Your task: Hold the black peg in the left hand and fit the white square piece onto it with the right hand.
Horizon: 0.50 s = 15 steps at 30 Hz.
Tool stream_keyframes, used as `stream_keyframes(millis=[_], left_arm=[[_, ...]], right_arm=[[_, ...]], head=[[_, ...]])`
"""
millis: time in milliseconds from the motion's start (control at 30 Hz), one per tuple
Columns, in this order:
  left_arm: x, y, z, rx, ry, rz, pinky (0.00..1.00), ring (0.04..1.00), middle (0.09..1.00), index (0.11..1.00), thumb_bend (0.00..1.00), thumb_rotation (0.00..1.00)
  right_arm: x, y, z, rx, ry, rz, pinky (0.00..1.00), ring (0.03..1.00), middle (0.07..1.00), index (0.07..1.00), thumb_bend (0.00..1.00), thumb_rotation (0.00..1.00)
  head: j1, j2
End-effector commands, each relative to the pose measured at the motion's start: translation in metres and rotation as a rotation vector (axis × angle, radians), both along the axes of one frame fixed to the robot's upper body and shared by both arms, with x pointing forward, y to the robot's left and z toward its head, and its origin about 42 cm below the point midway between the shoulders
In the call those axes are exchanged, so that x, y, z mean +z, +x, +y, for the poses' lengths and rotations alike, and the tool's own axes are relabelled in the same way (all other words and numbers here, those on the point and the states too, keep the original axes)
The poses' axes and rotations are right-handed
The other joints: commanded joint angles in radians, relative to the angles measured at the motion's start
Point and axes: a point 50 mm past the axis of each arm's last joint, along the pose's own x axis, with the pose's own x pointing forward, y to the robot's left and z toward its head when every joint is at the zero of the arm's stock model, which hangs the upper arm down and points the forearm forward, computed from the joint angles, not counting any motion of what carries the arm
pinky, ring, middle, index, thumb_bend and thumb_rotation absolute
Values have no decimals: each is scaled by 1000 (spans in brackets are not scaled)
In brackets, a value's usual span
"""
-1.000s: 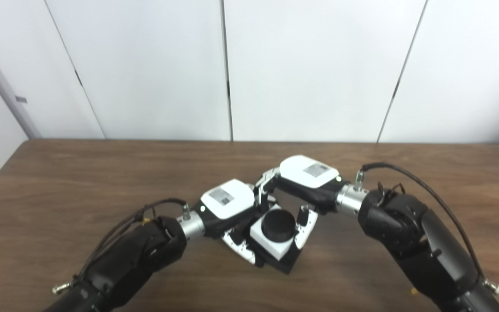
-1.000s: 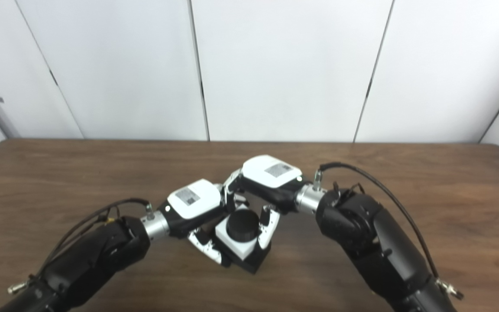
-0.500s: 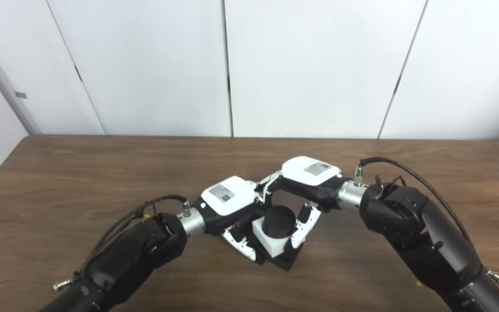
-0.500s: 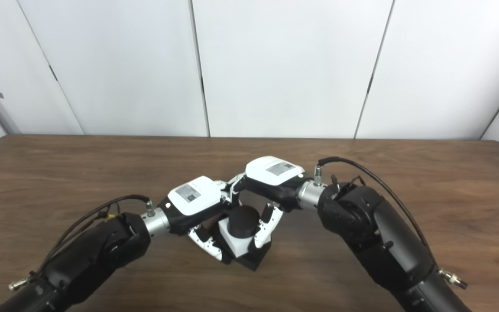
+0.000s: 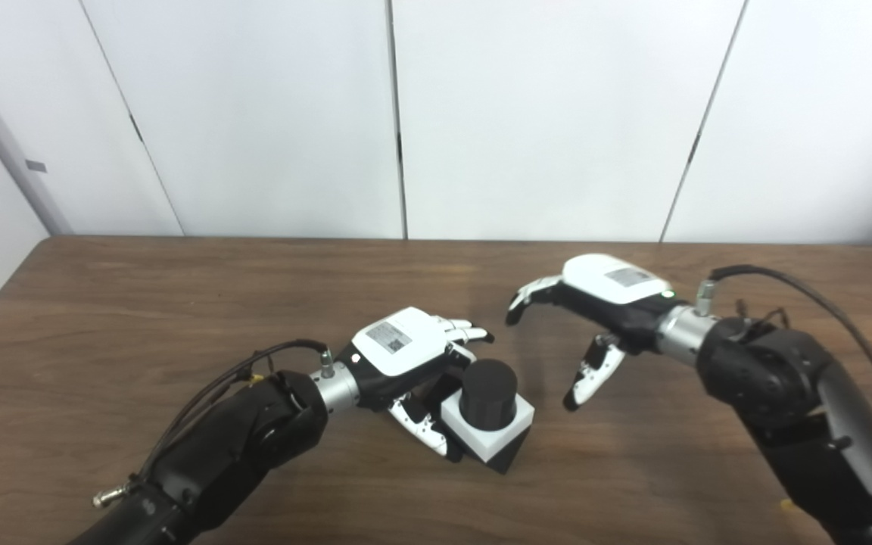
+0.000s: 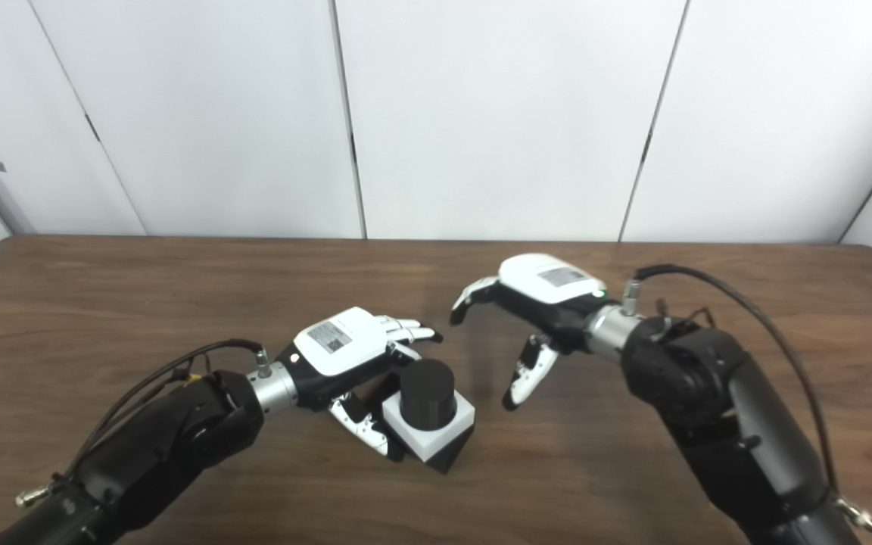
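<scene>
With the white square piece (image 5: 487, 431) seated over the black peg (image 5: 488, 384), our right hand (image 5: 595, 318) hangs empty and spread at 3 o'clock, while our left hand (image 5: 413, 356), fingers extended, loosely flanks the assembly at 9 o'clock and could nudge it askew.

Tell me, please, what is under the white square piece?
The white square piece sits around the black peg, on a black base resting on the table. The peg's lower part is hidden.
</scene>
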Motion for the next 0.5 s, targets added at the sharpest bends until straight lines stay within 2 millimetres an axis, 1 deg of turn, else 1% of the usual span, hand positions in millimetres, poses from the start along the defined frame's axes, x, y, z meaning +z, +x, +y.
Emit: stream_keyframes(millis=[0, 67, 200, 233, 267, 467], left_arm=[[-32, -15, 4, -24, 156, 73, 855, 920, 924, 492, 520, 79], [-32, -15, 4, -23, 158, 75, 859, 928, 928, 492, 521, 79], [-31, -16, 4, -24, 162, 70, 855, 927, 927, 492, 521, 78], [-31, -16, 4, -22, 162, 66, 856, 929, 928, 492, 521, 79], [-31, -16, 4, -21, 161, 61, 852, 925, 924, 492, 521, 79], [-30, -15, 6, -11, 160, 52, 850, 923, 919, 492, 521, 78]], right_arm=[[20, -2, -13, -38, 68, -90, 723, 825, 833, 712, 704, 60], [19, -5, -22, -61, 112, -106, 675, 797, 814, 705, 708, 48], [13, -11, -36, -105, 198, -143, 623, 769, 794, 699, 704, 31], [10, -13, -40, -124, 223, -153, 618, 763, 788, 697, 699, 29], [7, -15, -43, -142, 246, -160, 624, 765, 789, 701, 672, 34], [-12, -24, -55, -259, 380, -194, 618, 745, 774, 694, 656, 49]], head=[[0, 1], [0, 1], [1, 0], [1, 0], [0, 1], [-5, -2]])
